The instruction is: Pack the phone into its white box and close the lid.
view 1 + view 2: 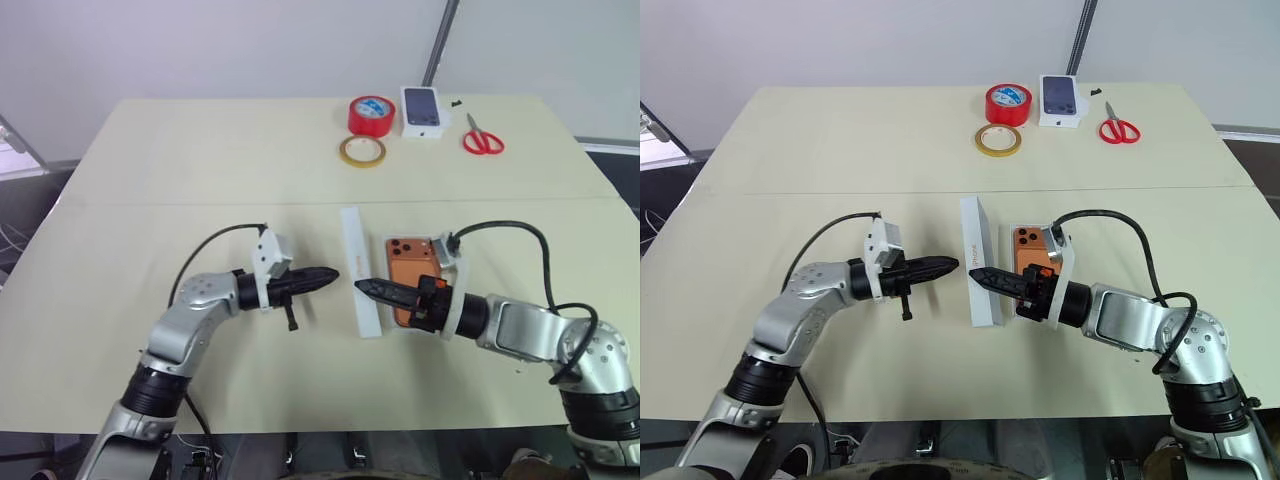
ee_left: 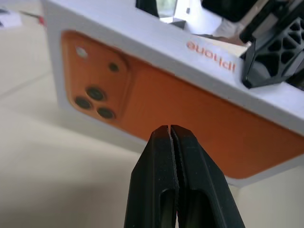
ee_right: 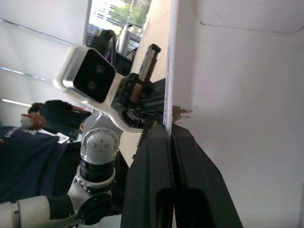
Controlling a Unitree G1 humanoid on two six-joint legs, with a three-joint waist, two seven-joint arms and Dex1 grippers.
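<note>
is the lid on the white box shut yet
No. The lid stands on edge beside the phone, pinched by the right gripper.

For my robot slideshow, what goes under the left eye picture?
Right gripper holds the white lid upright beside the orange phone.

Bright, even indoor light with soft shadows on the table (image 1: pixel 200 180); wrist views are blurred up close.
</note>
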